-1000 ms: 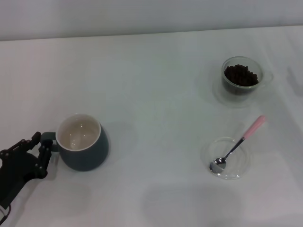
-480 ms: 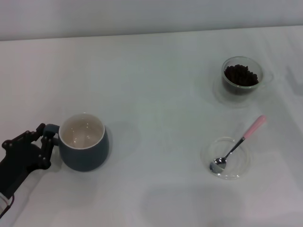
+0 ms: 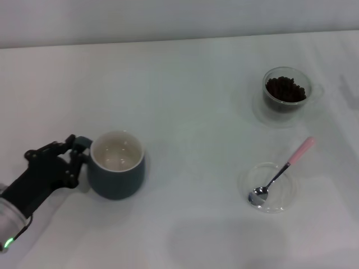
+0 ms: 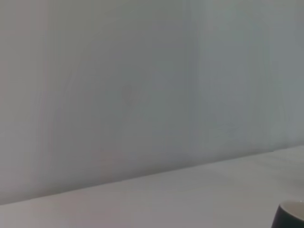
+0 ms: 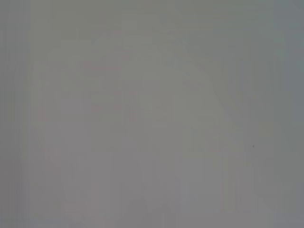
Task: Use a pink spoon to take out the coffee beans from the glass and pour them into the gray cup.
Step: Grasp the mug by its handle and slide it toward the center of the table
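The gray cup (image 3: 116, 165), dark blue-gray with a cream inside, stands empty at the left of the white table. My left gripper (image 3: 72, 158) is shut on its loop handle (image 3: 82, 144), on the cup's left side. A bit of the cup's rim shows in the left wrist view (image 4: 290, 214). The glass (image 3: 268, 98) with coffee beans (image 3: 286, 88) stands at the far right. The pink spoon (image 3: 279, 175) lies with its metal bowl in a shallow clear dish (image 3: 247, 178) and its pink handle pointing up and right. My right gripper is out of view.
The white table (image 3: 185, 101) ends at a pale wall at the back. The dish with the spoon sits near the front right, below the glass. The right wrist view shows only a plain grey surface.
My left gripper has moved right and slightly away from me with the gray cup, which has shifted toward the table's middle. The glass, spoon and dish have not moved.
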